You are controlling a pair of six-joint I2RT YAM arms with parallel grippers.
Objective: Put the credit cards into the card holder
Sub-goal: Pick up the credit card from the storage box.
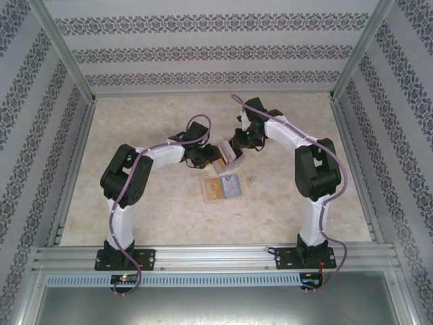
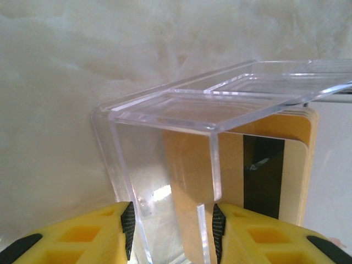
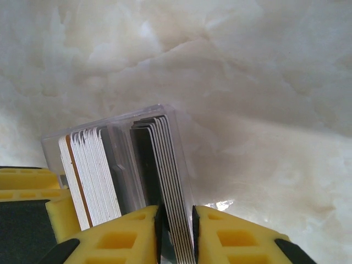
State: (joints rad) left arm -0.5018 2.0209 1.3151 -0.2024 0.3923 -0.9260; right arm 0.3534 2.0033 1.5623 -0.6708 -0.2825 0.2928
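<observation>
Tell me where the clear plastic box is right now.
In the top view the clear plastic box is at mid-table, gripped by the left gripper on its left, with the right gripper part open over credit cards standing inside it.

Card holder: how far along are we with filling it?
Done: in the top view a bluish card and a tan card lie side by side at the clear card holder; whether they are tucked in I cannot tell. In hand: the left claw grips the clear box; the right claw holds nothing yet, part open at the credit cards inside it. Left: the other cards standing in the box.
</observation>
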